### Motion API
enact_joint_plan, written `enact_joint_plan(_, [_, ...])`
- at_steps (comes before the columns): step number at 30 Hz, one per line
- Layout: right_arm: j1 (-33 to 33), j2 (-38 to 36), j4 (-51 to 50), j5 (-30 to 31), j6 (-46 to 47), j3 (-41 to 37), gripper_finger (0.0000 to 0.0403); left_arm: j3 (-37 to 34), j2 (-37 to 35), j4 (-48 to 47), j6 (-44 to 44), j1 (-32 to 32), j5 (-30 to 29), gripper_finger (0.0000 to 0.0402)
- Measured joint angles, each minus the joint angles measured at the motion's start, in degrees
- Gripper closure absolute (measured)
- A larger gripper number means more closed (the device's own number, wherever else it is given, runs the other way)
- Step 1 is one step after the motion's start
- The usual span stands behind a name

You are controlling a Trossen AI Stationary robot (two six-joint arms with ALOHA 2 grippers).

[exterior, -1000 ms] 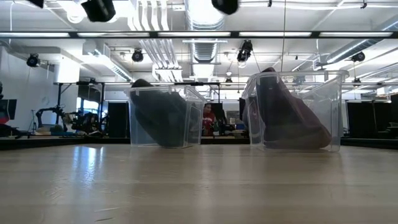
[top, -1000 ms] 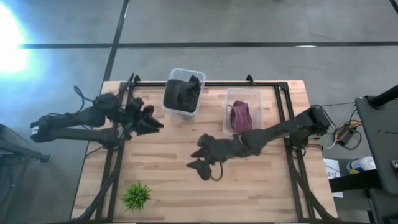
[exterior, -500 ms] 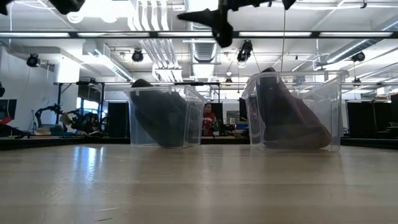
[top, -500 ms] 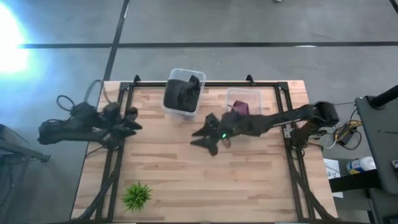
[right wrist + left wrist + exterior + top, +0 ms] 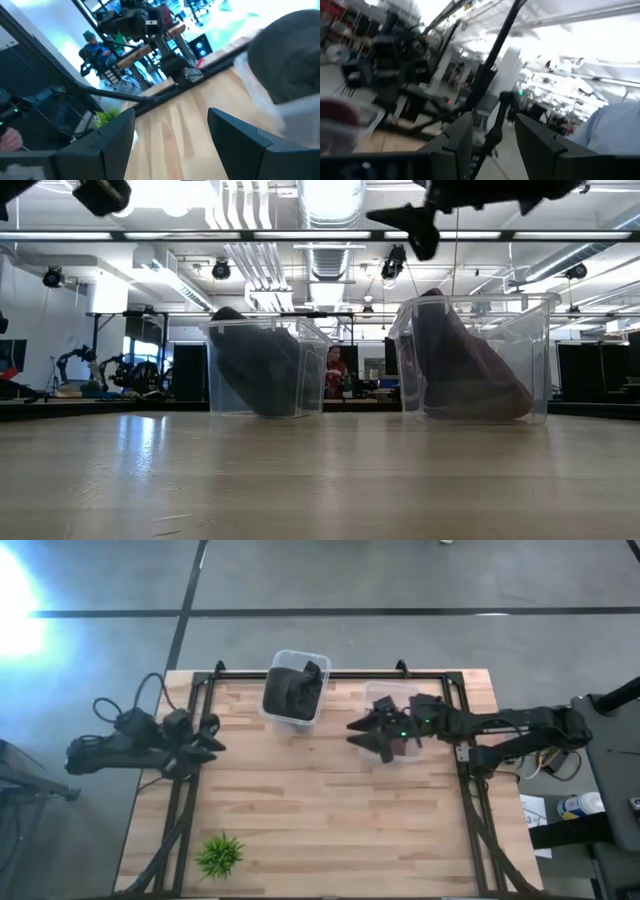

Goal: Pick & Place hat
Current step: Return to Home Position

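Observation:
A dark hat [image 5: 293, 690] lies in the left clear bin [image 5: 318, 705] at the table's far side; it also shows in the low view [image 5: 255, 370]. A maroon hat [image 5: 470, 370] lies in the right clear bin [image 5: 540, 360], and in the high view my right gripper hides most of it. My right gripper [image 5: 362, 730] hangs open and empty above that bin's left side, high over the table [image 5: 420, 225]. Its wrist view shows the gap between the fingers [image 5: 170, 135]. My left gripper [image 5: 207, 737] is open and empty at the table's left edge, fingers apart [image 5: 492, 145].
A small green plant [image 5: 219, 855] stands at the table's near left corner. Black frame rails [image 5: 185, 800] run along the table's left, right and far edges. Bare wood [image 5: 320, 810] fills the middle and the near half. A person sits in the room behind the table [image 5: 95, 50].
My right gripper has drawn back from over the table's middle toward the far right, and now hangs over the right bin. My left gripper has drawn back toward the table's left edge. Both hats have stayed in their bins.

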Motion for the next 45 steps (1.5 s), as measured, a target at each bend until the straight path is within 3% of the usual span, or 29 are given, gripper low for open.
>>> enact_joint_plan(5, [-1.0, -8.4, 0.1, 0.0, -0.2, -7.6, 0.0156, -2.7, -0.1, 1.1, 1.0, 0.0, -0.8, 0.0260])
enact_joint_plan(13, [-1.2, -23.8, 0.0, 0.0, -1.6, -17.3, 0.0156, -6.6, -0.1, 3.8, 0.5, 0.0, -7.4, 0.0260])
enact_joint_plan(24, [-1.1, -39.1, -10.5, 0.2, -5.4, -22.9, 0.0156, -10.4, -0.1, 3.4, -0.9, 0.0, -7.7, 0.0260])
enact_joint_plan(32, [-1.1, -44.7, -11.5, 0.2, -7.0, -27.2, 0.0156, -15.1, -0.1, 3.4, -1.0, 0.0, -7.7, 0.0260])
enact_joint_plan(40, [-1.1, -45.0, -11.5, 0.2, -7.1, -31.9, 0.0156, -22.2, -1.1, 3.3, -1.0, 0.0, -7.7, 0.0260])
enact_joint_plan(45, [-1.1, -44.8, -10.3, 0.4, -7.9, -34.4, 0.0156, -21.9, -3.1, -4.1, -0.9, 0.0, -8.7, 0.0260])
